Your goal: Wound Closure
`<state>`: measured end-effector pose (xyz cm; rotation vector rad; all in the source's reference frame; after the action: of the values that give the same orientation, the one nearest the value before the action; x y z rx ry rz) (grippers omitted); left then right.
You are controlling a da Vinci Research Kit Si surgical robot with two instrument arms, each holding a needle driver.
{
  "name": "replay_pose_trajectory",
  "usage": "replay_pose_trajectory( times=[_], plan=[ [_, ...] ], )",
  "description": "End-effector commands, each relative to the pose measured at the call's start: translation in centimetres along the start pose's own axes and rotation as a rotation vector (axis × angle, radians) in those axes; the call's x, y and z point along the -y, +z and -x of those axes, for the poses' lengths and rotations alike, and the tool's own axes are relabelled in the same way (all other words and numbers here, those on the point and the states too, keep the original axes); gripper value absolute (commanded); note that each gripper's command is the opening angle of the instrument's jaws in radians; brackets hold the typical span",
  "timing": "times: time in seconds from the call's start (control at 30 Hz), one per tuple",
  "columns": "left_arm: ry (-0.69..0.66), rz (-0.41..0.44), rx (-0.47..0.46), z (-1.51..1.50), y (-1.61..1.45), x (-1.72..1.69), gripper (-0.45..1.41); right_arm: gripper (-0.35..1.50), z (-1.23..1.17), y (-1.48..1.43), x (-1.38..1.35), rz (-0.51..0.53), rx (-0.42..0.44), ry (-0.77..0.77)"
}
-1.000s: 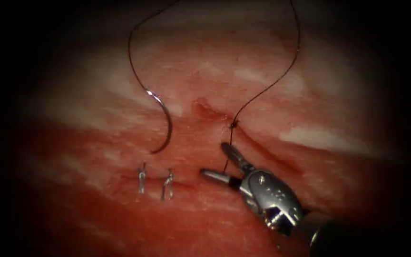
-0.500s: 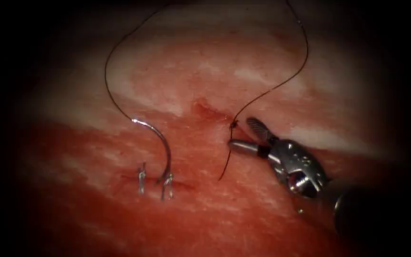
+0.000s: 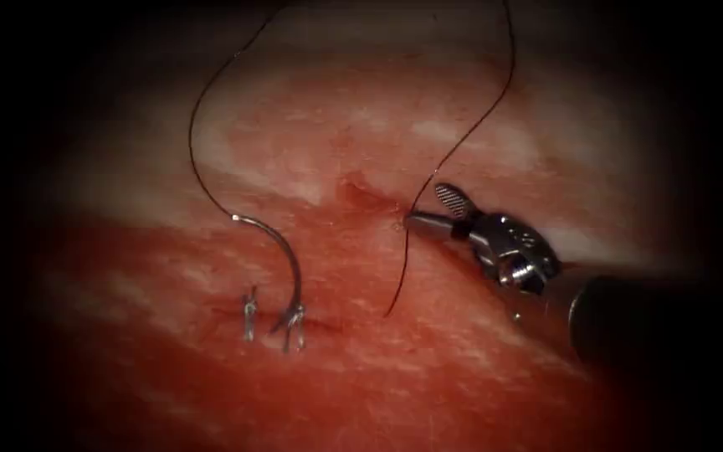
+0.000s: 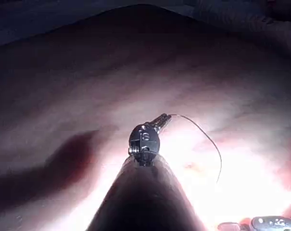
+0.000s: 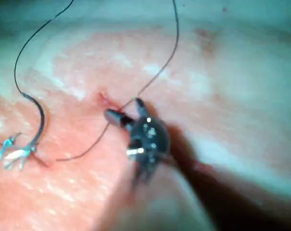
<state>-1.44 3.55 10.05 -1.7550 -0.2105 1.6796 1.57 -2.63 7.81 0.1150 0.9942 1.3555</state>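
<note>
R pincer (image 3: 425, 206) is spread open and holds nothing, lower jaw tip touching the knot (image 3: 403, 224) on the cut (image 3: 361, 191), upper jaw just R of the thread (image 3: 470, 134) rising from it. Short tail (image 3: 397, 285) hangs down from the knot over the tissue (image 3: 462, 368). L pincer (image 4: 163, 119) looks clenched on thread, a strand leaving its tip. Needle (image 3: 288, 255) is free, held by neither tool, lying on tissue well L of the cut, its point by two pale stubs (image 3: 249, 315), poss. cut thread ends; can't tell if the point is in tissue. Risks, as judged: jaws closing this near the knot could nick or sever the strand, or crush the knot. Any pull on the thread could drag the loose needle, so its point snags tissue or the stubs.
</note>
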Motion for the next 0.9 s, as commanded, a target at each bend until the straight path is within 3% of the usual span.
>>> replay_pose_trajectory(
  times=[0.03, 0.37, 0.9],
  plan=[
    [-0.004, 0.002, -0.013, -0.01, 0.03, 0.02, -0.45, 1.1, 0.04, 0.09, 0.0, -0.003, 0.0, -0.002],
    [-0.038, 0.061, -0.078, -0.31, -0.11, -0.21, -0.45, 1.13, -0.03, 0.23, -0.02, -0.009, 0.006, 0.002],
    [-0.084, 0.121, -0.115, -0.72, -0.09, -0.57, -0.45, 1.13, -0.08, 0.52, 0.02, -0.045, 0.013, 0.022]
  ],
)
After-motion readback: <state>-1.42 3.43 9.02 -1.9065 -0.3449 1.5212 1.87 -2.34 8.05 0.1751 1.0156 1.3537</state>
